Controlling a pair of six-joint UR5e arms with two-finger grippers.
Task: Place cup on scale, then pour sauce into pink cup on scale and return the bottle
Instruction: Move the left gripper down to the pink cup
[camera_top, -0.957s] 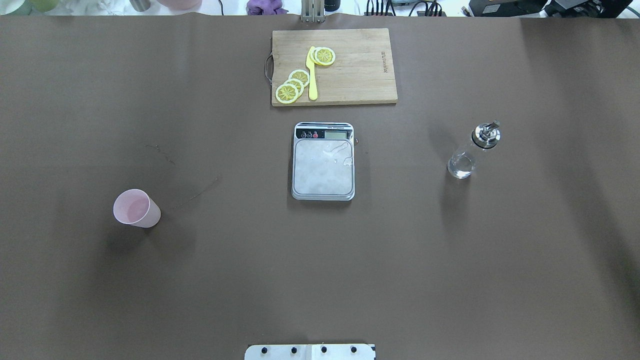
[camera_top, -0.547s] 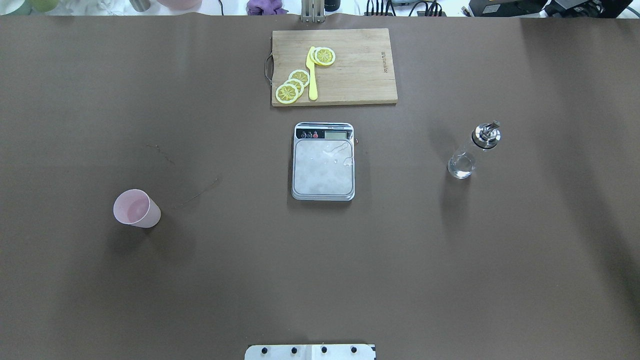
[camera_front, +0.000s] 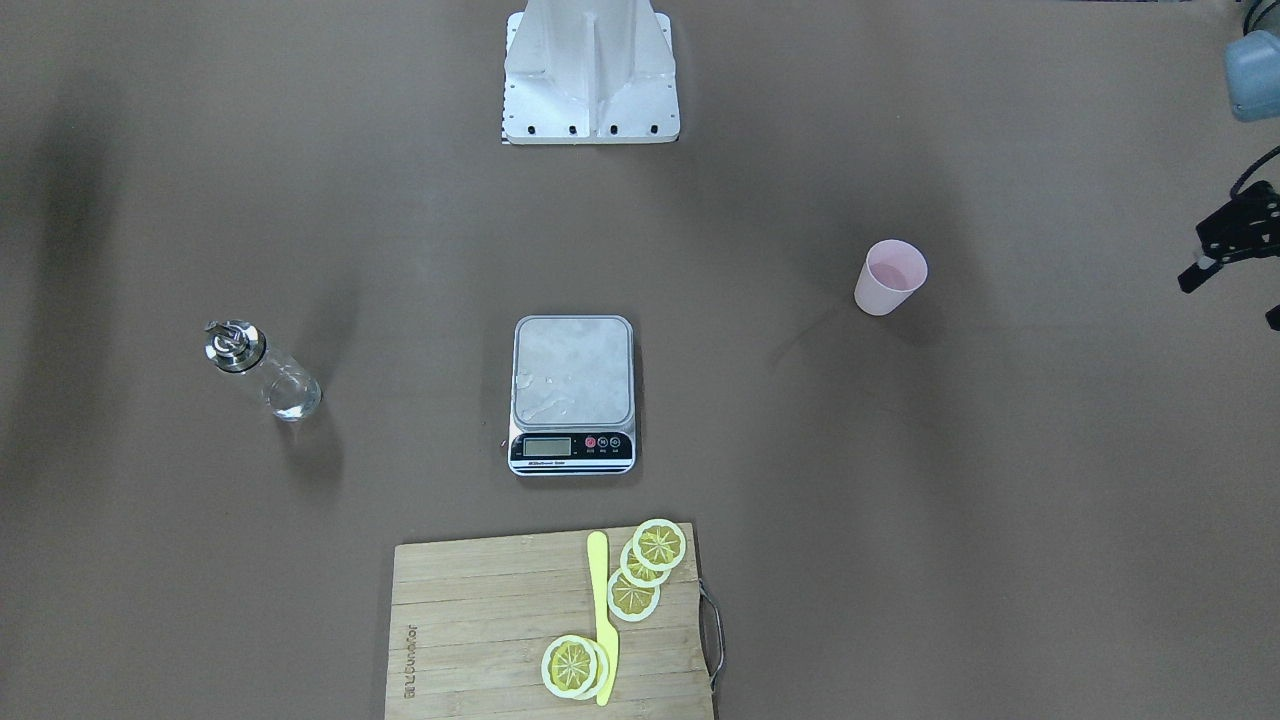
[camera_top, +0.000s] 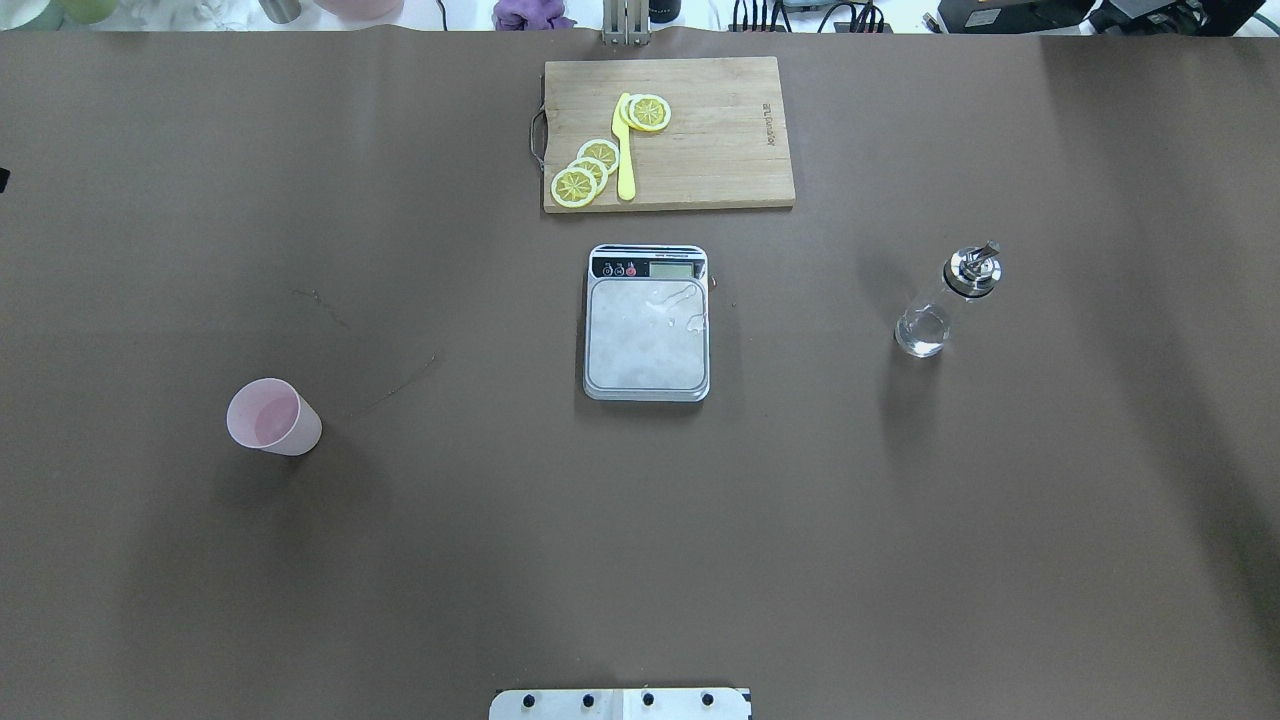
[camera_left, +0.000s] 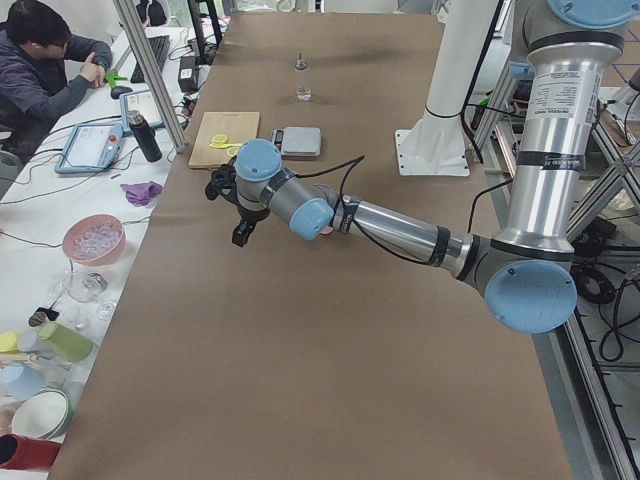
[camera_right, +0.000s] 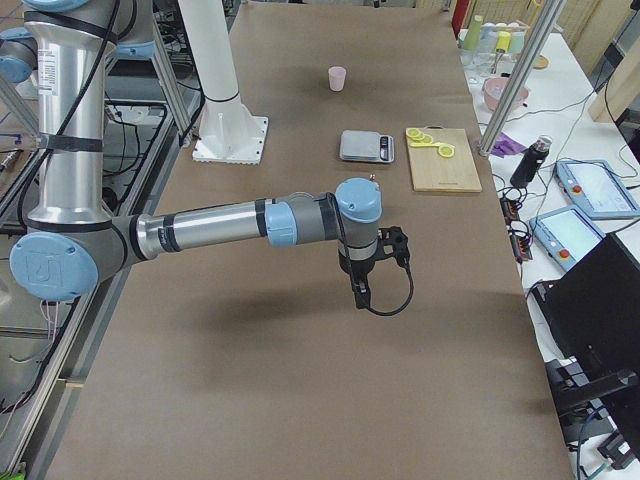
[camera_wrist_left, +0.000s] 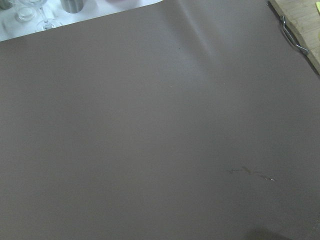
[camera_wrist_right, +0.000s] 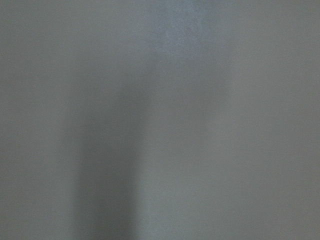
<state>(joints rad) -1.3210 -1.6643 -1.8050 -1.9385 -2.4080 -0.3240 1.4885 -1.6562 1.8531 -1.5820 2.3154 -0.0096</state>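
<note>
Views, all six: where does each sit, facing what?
Front-facing: across the table, facing the base; left arm at right edge.
Overhead: above and behind, looking down; base only.
Left: table's left end, looking along; left arm near.
Right: right end; right arm near.
Left wrist: table, cutting board corner.
Right wrist: bare table.
First two share scale, cup, bottle.

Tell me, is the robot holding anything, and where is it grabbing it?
Nothing is held. The cup and the bottle stand alone, far from the left tool and the right tool.

A wooden cutting board lies on the brown table, bearing lemon slices, possibly toy ones, with a yellow knife between them.
</note>
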